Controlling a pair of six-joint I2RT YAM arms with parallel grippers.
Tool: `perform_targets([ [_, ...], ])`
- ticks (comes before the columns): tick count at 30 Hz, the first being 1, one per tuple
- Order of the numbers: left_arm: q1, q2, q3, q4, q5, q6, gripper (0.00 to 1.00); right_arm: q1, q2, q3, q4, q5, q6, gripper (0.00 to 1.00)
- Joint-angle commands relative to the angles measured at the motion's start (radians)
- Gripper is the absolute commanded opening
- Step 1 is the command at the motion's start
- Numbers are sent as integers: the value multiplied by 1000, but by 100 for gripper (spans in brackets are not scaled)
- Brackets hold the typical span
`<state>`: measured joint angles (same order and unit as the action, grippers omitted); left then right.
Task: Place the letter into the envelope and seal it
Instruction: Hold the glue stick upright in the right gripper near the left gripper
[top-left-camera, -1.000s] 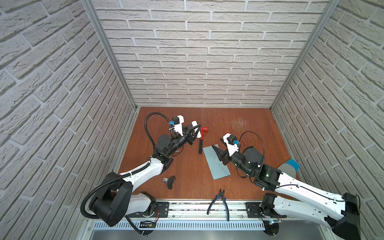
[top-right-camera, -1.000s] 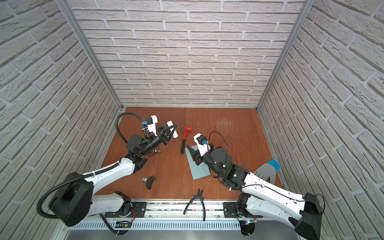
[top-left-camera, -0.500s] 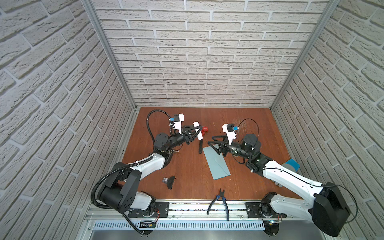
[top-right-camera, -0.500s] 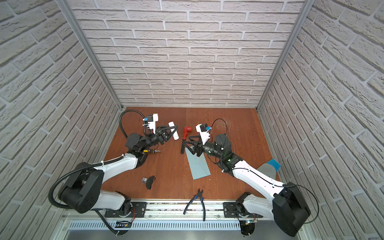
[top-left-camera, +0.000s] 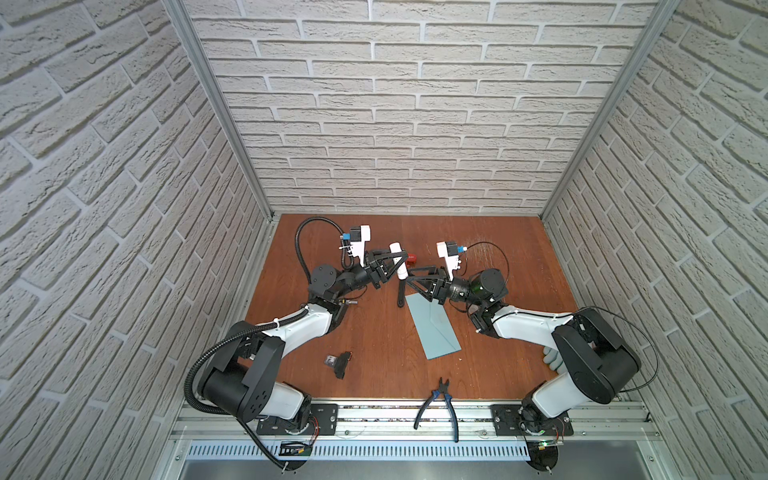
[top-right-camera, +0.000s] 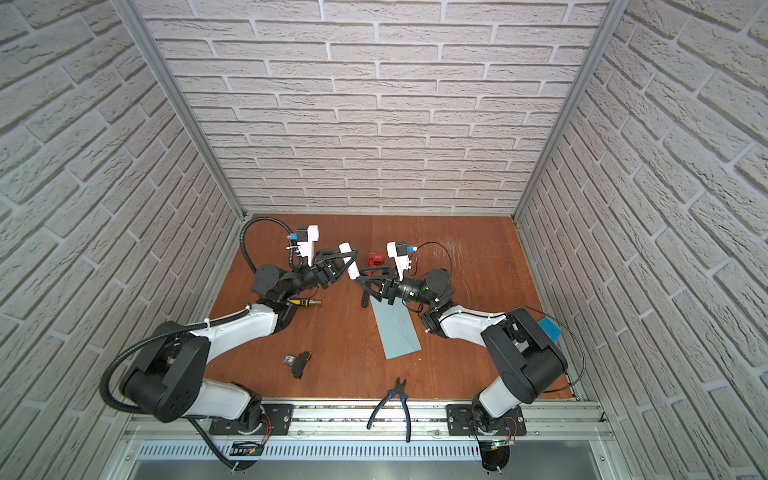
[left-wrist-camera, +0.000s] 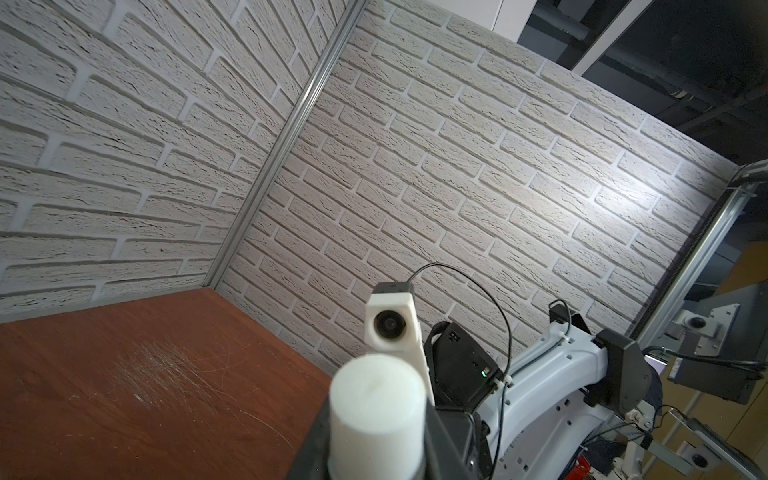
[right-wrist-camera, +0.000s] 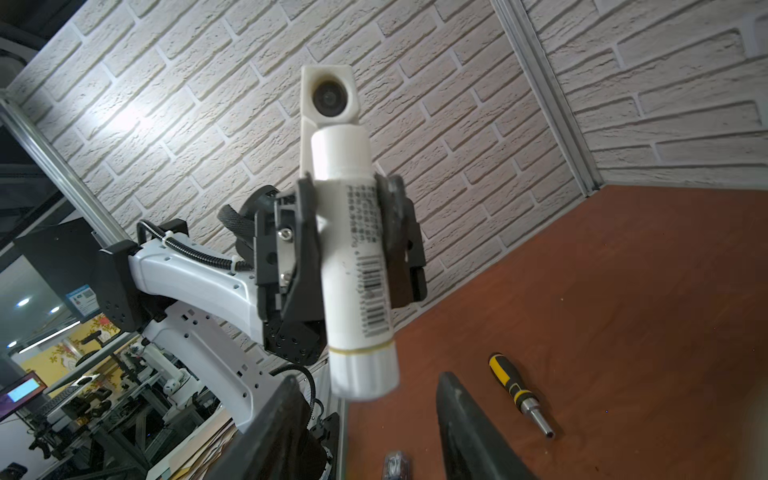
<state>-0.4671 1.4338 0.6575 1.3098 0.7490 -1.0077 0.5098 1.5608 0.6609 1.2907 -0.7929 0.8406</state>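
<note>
Three white brick walls (top-left-camera: 395, 124) round your red-brown wooden tabletop (top-left-camera: 374, 328), your left gripper (right-wrist-camera: 351, 220) clamped on a white cylindrical glue stick (right-wrist-camera: 357, 266), your right gripper (top-left-camera: 409, 275) parted, empty.

Between arms: tight, left end effector (top-left-camera: 396, 267) clamping the glue stick (top-left-camera: 398, 258) sits just beside the spread right end effector (top-left-camera: 410, 279).
Below them: black-handled tool (top-left-camera: 400, 295) and envelope (top-left-camera: 434, 328) lie flat.
Back right of surface (top-left-camera: 519, 249): bare, loads of room.
Front: pliers (top-left-camera: 440, 399), black clip (top-left-camera: 340, 362); open lane between clip and envelope.
</note>
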Motion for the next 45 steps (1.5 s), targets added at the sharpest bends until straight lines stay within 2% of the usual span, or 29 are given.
perform_targets([
  [1,-7,12,34,92,17,4,0,-4,-16,6,118,-37,32,54],
  [17,-20,45,54,92,11,6,0,-3,-27,7,119,-65,35,47],
  [25,-30,59,65,92,10,7,0,0,-21,20,118,-84,43,36],
  [28,-32,62,68,92,7,7,0,5,-13,22,118,-94,44,36],
  [37,-40,73,83,92,4,7,0,19,12,38,117,-108,54,47],
  [43,-42,71,85,92,2,8,0,20,30,41,119,-108,54,48],
  [45,-43,70,83,92,2,7,0,20,28,40,118,-108,54,44],
])
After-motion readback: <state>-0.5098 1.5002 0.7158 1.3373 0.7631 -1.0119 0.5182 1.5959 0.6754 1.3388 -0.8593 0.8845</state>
